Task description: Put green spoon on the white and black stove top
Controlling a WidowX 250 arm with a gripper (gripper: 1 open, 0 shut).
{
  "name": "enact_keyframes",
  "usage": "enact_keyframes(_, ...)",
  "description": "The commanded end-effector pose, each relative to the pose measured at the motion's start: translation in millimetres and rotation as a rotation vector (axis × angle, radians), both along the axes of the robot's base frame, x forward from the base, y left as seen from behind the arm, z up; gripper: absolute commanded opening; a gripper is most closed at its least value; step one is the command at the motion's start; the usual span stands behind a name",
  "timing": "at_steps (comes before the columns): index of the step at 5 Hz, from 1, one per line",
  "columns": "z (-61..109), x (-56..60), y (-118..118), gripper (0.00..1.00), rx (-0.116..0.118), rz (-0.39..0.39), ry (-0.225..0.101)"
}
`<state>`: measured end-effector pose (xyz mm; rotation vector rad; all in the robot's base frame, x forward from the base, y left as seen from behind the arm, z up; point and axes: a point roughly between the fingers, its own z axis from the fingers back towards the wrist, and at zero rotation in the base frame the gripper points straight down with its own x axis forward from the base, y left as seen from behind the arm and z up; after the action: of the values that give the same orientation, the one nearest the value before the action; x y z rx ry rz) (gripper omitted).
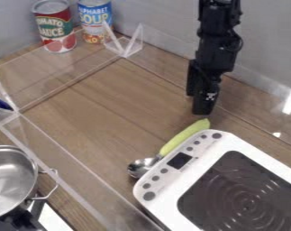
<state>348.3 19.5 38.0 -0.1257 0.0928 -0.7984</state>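
Nearest you sits the white rounded-square stove top with black ringed surface (226, 185). Your yellow-green-handled spoon with silver bowl (172, 147) lies on the wooden table (112, 108) against its left edge. Beyond, the black gripper (204, 106) hangs released, empty.

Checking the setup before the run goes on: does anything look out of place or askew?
The green spoon lies on the wooden table, wedged along the edge of the white and black stove top rather than on it, its handle slanting up toward the open gripper. Nothing looks spilled or damaged.
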Motion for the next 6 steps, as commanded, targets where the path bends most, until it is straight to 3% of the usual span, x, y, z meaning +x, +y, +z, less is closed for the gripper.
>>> enact_keyframes(1, 15.1, 14.0, 4.7, 1.0, 0.0, 0.017, -0.058)
enact_keyframes(6, 14.9, 26.1, 10.6, 1.0, -0.006, 0.021, -0.052)
